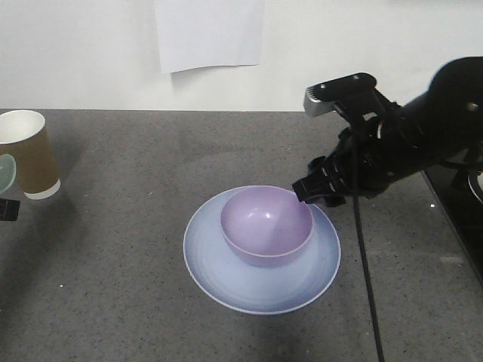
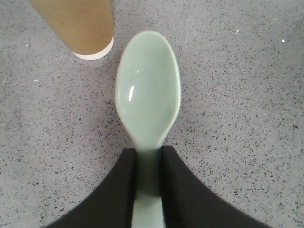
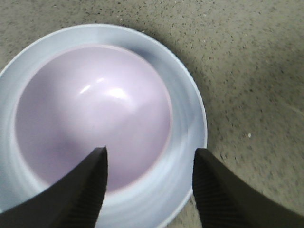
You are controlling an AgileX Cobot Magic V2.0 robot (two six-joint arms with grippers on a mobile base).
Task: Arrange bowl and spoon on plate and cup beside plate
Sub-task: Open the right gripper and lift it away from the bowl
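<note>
The lavender bowl (image 1: 266, 224) sits inside the pale blue plate (image 1: 226, 280) in the middle of the table. My right gripper (image 1: 315, 190) is moving well above the plate's right side. The right wrist view shows it open (image 3: 149, 159) over the bowl (image 3: 90, 109) and the plate (image 3: 190, 118), holding nothing. My left gripper (image 2: 148, 164) is shut on the handle of the mint-green spoon (image 2: 148, 90), whose scoop points forward above the table. The brown cup (image 2: 80, 23) stands upright just beyond the scoop. In the front view the cup (image 1: 29, 154) is at the far left, well away from the plate.
The grey speckled table (image 1: 121, 302) ends at a white wall behind, where a sheet of paper (image 1: 209, 34) hangs. A black cable (image 1: 364, 271) runs down from the right arm, past the plate's right side. A dark surface (image 1: 460, 211) borders the table's right edge.
</note>
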